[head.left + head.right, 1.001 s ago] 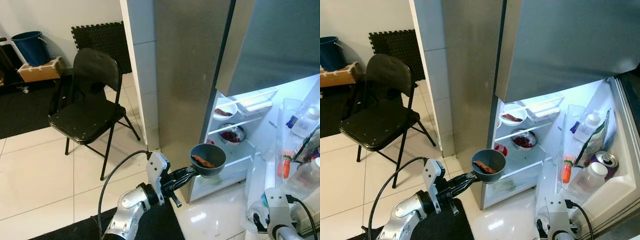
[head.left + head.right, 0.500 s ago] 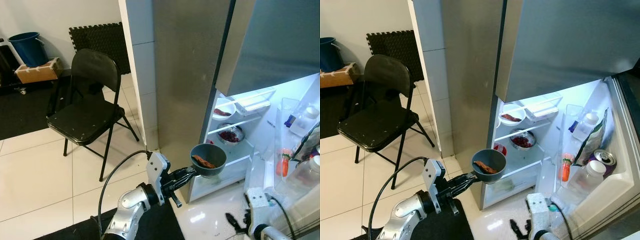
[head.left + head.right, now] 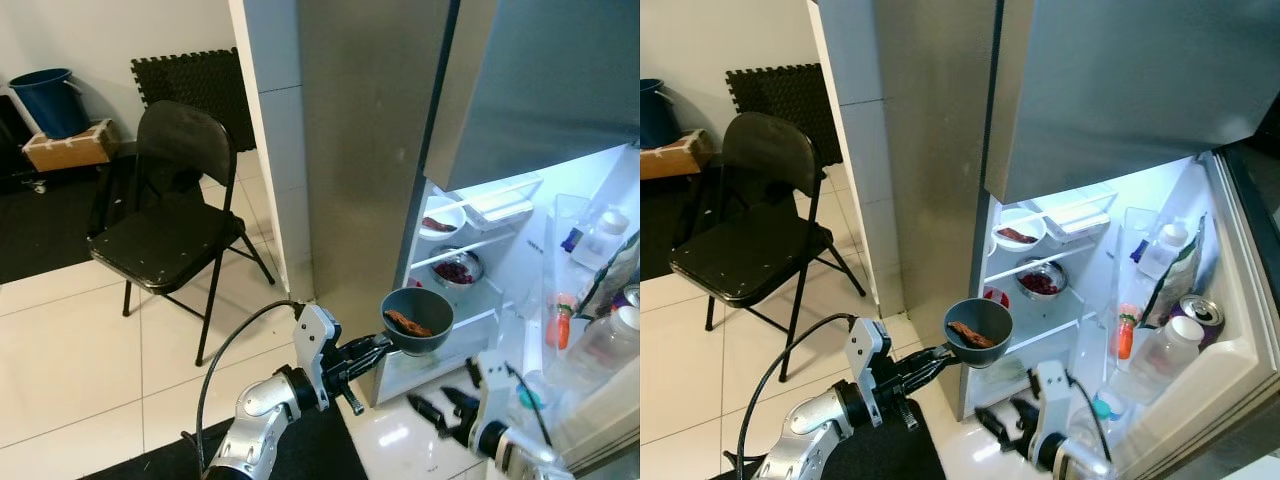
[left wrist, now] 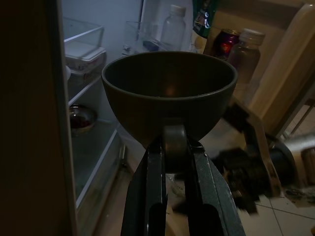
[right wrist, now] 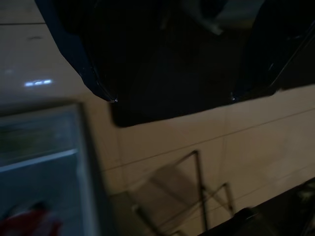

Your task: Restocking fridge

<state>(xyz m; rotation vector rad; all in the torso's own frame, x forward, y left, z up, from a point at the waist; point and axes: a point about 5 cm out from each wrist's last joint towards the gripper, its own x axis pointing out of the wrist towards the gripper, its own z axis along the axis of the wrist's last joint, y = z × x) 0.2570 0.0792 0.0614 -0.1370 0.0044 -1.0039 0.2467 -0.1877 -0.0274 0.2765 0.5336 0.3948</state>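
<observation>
Left gripper (image 3: 375, 347) clamps its jaws on the base of the grey bowl (image 3: 417, 319) of food, held level at the open fridge (image 3: 1060, 260), ready for a shelf; right gripper (image 3: 441, 410), jaws apart, hangs low near the floor

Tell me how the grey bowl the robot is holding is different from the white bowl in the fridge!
The dark grey bowl is gripped outside the fridge; the white bowl sits on an upper shelf. The grey one looks deeper, the white one shallower. Both hold some reddish-brown food.
</observation>
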